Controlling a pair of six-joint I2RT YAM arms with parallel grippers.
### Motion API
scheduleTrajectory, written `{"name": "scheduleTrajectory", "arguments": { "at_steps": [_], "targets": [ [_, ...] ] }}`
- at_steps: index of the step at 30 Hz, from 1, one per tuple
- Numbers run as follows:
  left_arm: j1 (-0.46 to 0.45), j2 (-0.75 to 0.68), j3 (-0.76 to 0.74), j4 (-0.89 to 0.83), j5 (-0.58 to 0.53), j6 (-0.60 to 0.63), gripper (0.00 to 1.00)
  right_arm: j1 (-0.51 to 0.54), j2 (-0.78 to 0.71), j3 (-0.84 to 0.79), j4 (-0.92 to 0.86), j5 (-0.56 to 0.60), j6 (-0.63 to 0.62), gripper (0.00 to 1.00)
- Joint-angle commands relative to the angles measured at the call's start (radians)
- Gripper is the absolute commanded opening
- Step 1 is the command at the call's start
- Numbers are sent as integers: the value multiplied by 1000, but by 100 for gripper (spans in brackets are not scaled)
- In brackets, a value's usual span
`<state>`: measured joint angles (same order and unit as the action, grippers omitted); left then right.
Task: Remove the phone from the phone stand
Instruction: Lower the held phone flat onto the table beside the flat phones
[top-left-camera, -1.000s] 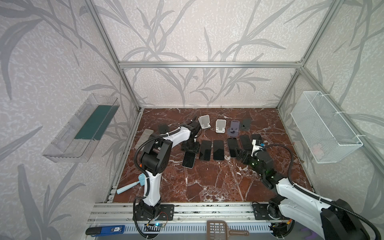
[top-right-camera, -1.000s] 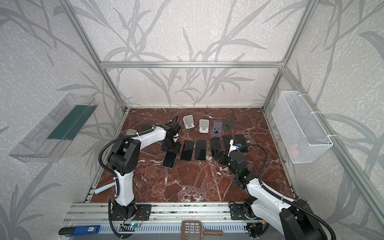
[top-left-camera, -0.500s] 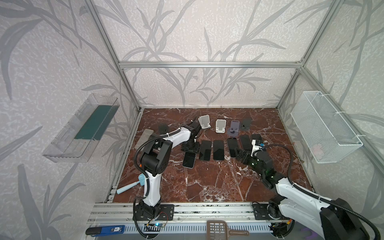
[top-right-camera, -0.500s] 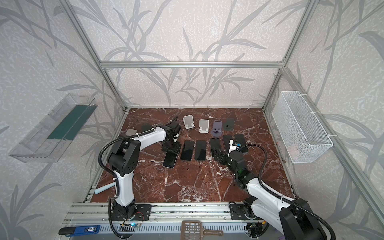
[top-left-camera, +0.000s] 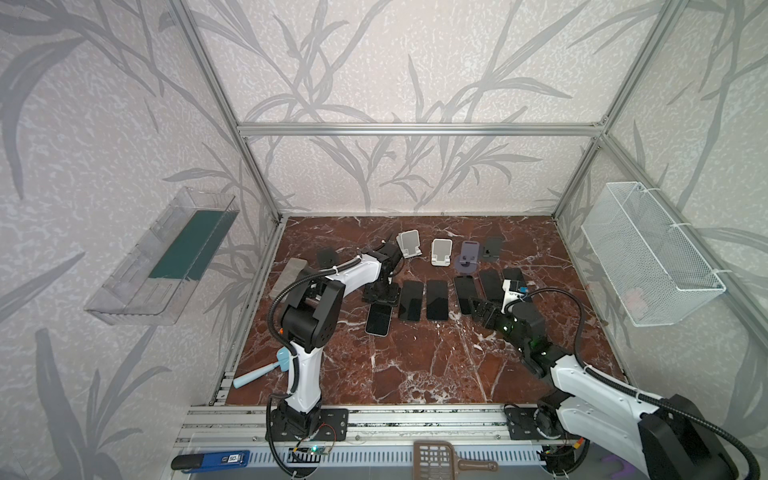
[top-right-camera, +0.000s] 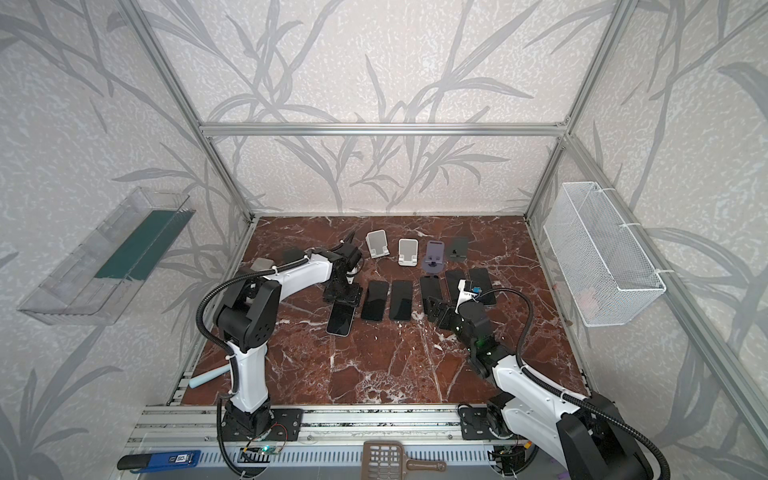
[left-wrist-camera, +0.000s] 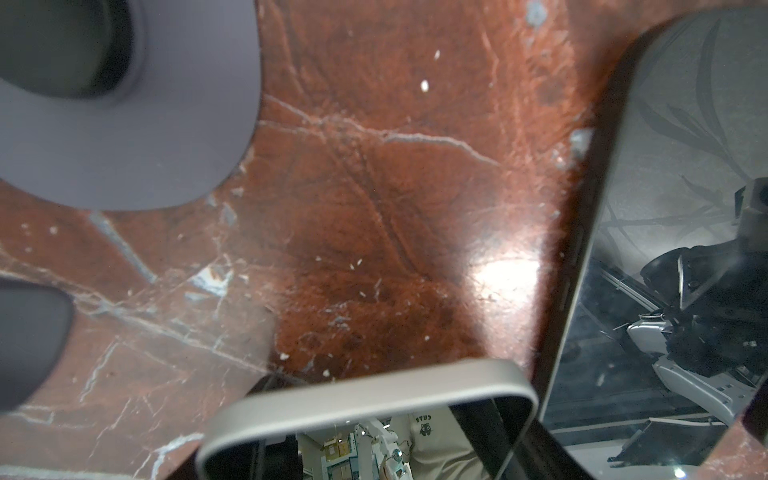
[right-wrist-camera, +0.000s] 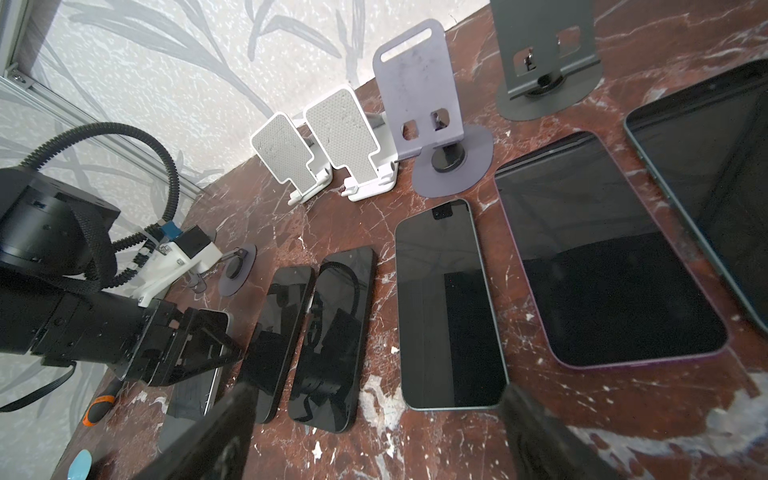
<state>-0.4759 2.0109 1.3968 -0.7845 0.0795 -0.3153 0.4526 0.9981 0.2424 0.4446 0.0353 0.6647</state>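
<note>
Pinching the far end of the pale-edged phone (top-left-camera: 378, 322) by its sides, the left gripper's (top-left-camera: 380, 296) fingers (right-wrist-camera: 208, 347) stand fairly wide apart. That phone rests on the marble table (top-left-camera: 415, 365), clear of the grey phone stand (right-wrist-camera: 235, 272) just beyond, beside a row of dark phones (top-left-camera: 437, 299). Towards the row's right end the right gripper (top-left-camera: 478, 309) hovers spread wide, holding nothing

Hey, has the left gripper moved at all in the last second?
No. The left gripper sits in the same spot beside the nearest dark phone in the row.
</note>
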Motion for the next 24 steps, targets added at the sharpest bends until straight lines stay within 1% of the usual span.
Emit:
{"name": "scheduleTrajectory", "arguments": {
  "at_steps": [1,14,24],
  "targets": [
    [-2,83,-55,-14,65,-33,67,5,-2,11,25,3,10,92],
    [-8,90,-36,-20,77,-27,76,5,4,10,32,-3,9,92],
    [-8,98,-25,-13,114,-28,77,6,4,11,34,-8,9,92]
  ]
}}
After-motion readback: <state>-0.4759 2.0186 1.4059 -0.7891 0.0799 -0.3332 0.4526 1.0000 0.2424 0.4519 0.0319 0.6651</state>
